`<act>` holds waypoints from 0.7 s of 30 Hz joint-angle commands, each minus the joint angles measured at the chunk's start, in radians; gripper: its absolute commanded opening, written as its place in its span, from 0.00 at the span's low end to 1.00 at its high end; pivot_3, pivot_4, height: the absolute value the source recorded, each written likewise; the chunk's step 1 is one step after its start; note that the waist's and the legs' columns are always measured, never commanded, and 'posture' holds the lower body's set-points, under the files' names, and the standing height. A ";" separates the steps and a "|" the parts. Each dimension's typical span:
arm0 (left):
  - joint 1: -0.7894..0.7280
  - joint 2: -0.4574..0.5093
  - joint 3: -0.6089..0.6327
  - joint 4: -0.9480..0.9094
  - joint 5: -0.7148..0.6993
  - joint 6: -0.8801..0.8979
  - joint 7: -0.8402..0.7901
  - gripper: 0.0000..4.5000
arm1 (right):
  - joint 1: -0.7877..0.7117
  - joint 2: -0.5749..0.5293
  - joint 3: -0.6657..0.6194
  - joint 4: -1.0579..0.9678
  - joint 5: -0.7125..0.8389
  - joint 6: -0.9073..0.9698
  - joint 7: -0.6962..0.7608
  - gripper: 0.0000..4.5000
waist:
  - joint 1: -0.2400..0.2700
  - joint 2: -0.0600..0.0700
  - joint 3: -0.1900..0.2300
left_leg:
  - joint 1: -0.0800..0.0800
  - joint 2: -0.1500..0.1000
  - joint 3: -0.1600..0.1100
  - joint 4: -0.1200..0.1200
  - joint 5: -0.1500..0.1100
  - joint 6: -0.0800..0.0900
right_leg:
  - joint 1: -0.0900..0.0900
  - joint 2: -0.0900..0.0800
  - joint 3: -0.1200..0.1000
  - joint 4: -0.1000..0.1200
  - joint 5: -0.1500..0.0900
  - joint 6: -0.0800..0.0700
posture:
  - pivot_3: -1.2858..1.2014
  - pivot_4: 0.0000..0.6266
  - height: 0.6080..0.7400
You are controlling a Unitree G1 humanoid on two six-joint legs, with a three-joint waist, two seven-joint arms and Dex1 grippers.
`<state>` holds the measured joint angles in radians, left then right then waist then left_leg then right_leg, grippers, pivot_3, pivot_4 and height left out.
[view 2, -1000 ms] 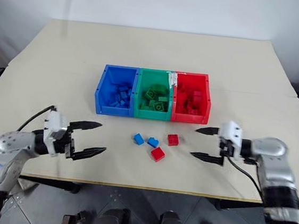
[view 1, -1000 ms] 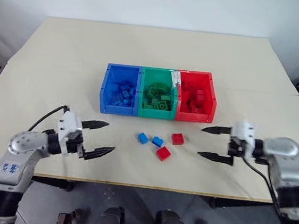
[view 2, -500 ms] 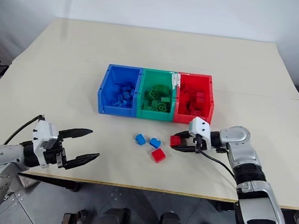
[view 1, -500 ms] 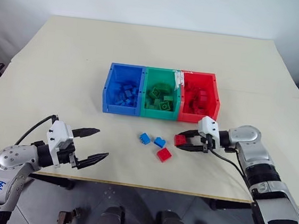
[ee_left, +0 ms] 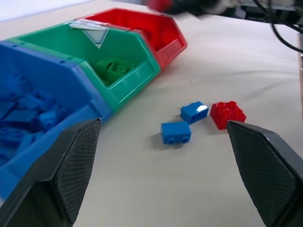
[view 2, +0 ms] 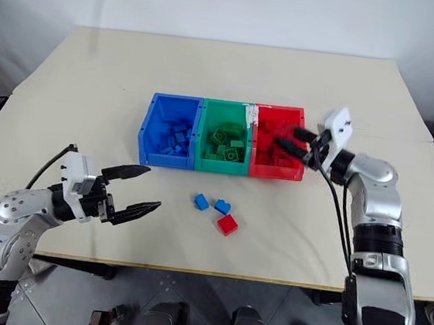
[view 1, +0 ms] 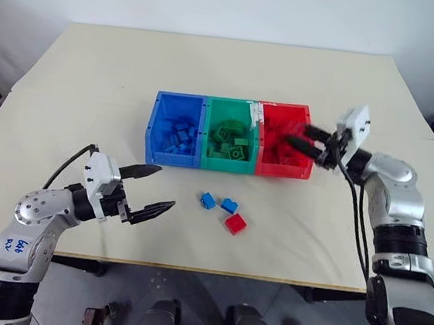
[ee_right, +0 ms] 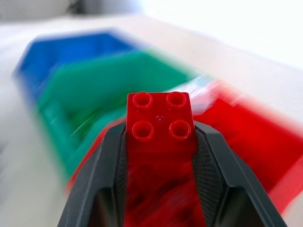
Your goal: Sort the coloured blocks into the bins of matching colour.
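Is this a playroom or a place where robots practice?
Probably a robot practice room, not a playroom. A plain table stands by a bare wall, holding just three joined bins and a few toy blocks. The right end effector holds a red block over the red bin.

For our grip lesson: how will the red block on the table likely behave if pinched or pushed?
The red block looks like hard plastic, so probably stiff. It is small, likely light. It lies flat on the table, so it should slide, not roll.
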<state>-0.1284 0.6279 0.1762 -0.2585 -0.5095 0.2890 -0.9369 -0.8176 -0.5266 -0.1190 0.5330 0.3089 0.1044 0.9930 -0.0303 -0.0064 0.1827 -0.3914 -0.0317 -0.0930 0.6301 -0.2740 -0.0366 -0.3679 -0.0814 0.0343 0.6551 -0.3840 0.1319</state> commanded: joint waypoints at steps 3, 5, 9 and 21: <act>-0.025 -0.004 -0.005 0.005 -0.014 0.003 -0.002 1.00 | -0.046 0.010 0.006 0.100 -0.061 -0.063 -0.075 0.56 | 0.003 0.000 0.000 | -0.001 -0.001 0.001 0.000 0.000 0.000 | -0.002 0.000 0.000 0.001 0.000 0.000 | 0.52 0.24 1.00; -0.029 -0.004 -0.007 0.009 -0.013 0.003 -0.005 1.00 | -0.048 0.011 0.005 0.110 -0.062 -0.071 -0.075 0.71 | 0.002 0.000 0.000 | -0.002 -0.001 0.002 0.001 0.000 0.001 | -0.002 0.000 0.000 0.001 0.000 0.000 | 0.52 0.24 1.00; -0.039 0.002 -0.019 0.030 -0.008 -0.004 -0.023 1.00 | 0.014 -0.026 -0.022 0.021 -0.030 -0.077 -0.035 1.00 | 0.002 0.000 0.000 | -0.004 -0.001 0.004 0.001 0.000 0.001 | -0.006 0.000 0.001 0.003 0.000 0.000 | 0.52 0.24 1.00; -0.095 0.037 -0.076 0.196 0.037 -0.084 -0.169 1.00 | 0.761 -0.325 -0.356 -0.444 0.158 -0.046 0.211 1.00 | 0.029 0.000 0.000 | -0.011 -0.003 0.001 0.007 -0.001 0.003 | -0.007 0.000 -0.001 0.001 0.000 0.000 | 0.52 0.24 1.00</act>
<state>-0.2151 0.6567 0.0979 -0.0641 -0.4735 0.2227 -1.0878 -0.0905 -0.8223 -0.4034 0.1451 0.4329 0.0669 1.1834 -0.0009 -0.0063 0.1826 -0.4019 -0.0341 -0.0917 0.6373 -0.2754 -0.0332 -0.3740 -0.0804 0.0333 0.6561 -0.3839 0.1323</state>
